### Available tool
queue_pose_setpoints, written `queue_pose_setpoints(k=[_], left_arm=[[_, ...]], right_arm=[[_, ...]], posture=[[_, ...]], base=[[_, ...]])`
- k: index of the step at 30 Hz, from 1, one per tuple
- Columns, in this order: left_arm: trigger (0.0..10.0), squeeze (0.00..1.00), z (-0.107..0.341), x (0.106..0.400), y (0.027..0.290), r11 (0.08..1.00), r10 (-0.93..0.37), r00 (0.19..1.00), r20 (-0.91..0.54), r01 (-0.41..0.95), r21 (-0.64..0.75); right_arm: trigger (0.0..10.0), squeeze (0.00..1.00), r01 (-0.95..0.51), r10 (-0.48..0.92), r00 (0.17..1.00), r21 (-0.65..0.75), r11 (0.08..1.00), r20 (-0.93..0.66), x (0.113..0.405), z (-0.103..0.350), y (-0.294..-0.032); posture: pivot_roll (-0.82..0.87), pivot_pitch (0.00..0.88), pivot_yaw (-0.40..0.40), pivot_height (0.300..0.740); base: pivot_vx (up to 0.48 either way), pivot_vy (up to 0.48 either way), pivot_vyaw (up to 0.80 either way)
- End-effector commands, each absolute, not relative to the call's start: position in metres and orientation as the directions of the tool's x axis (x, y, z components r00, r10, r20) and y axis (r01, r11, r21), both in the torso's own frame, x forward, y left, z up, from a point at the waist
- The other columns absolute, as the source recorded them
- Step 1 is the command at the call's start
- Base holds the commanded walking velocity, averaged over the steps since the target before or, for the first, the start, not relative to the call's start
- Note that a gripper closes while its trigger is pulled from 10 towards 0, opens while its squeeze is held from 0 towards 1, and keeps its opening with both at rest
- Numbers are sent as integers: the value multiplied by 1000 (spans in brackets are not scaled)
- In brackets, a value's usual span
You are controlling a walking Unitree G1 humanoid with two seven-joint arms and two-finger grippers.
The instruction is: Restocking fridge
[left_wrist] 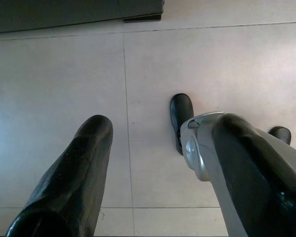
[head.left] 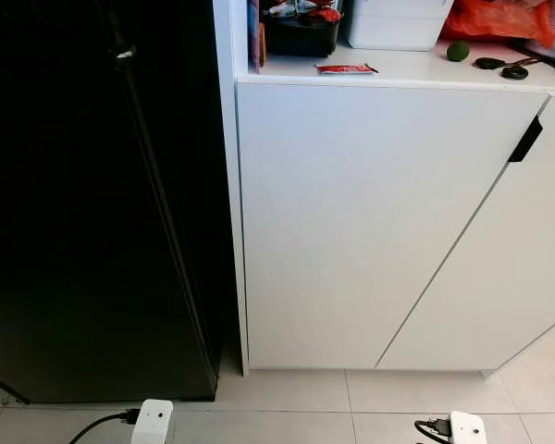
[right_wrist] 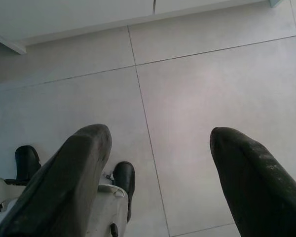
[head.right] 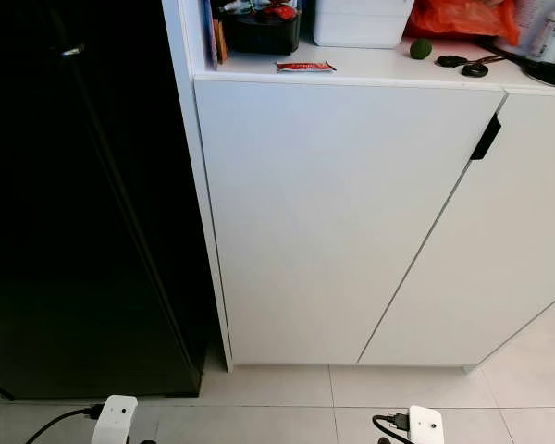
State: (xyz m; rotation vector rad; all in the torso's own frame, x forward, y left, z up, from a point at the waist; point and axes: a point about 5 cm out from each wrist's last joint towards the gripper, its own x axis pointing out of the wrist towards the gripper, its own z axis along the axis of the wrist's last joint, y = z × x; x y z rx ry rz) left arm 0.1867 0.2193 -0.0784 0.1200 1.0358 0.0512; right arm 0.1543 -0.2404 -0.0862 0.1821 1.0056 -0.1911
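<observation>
**Fridge shut, both arms hanging idle over the tiles**

The fridge [head.left: 92,203] stands closed at the left, a tall black glossy front just beside the white cabinet [head.left: 351,222]. Its door will likely be heavy and held by a magnetic seal, and the smooth face looks slippery, so the place to take hold is probably the long vertical edge or groove running down the front, pulled steadily rather than jerked.

The left gripper [left_wrist: 153,168] hangs over the floor with its fingers spread wide, holding nothing. The right gripper [right_wrist: 158,168] hangs likewise, fingers well apart and empty.

On the desk [head.left: 416,72] above the cabinet lie possible stock and clutter:
- a red sachet [head.left: 345,68] near the front edge;
- a small green fruit [head.left: 457,51], which would likely roll;
- black scissors [head.left: 502,66] toward the right edge;
- a white container [head.left: 396,23] and an orange bag [head.left: 499,18] at the back edge;
- a black tub [head.left: 301,32] at the back left corner.

The floor [head.left: 287,393] is pale, smooth tile. The room is bright at the cabinet, while the fridge front is very dark.
</observation>
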Motion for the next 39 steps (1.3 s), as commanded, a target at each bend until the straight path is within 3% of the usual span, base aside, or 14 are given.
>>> queue_pose_setpoints(k=[1,6,23,39], left_arm=[[10000,0,-78,189,218,993,94,510,-855,9,114],[10000,0,-78,190,215,996,86,527,-846,-39,77],[10000,0,-79,186,216,996,88,516,-852,-53,70],[10000,0,-80,185,216,997,81,506,-858,-34,74]], right_arm=[[10000,0,237,-87,528,48,970,-845,157,-84,-245],[10000,0,344,-104,529,101,933,-842,155,-85,-245],[10000,0,330,-82,521,111,938,-850,152,-87,-242],[10000,0,286,-64,521,103,953,-851,152,-87,-242]], posture=[[101,0,-60,740],[89,0,-79,740],[94,0,-64,740],[94,0,-62,740]], base=[[0,0,0],[0,0,0],[0,0,0],[-319,363,0]])
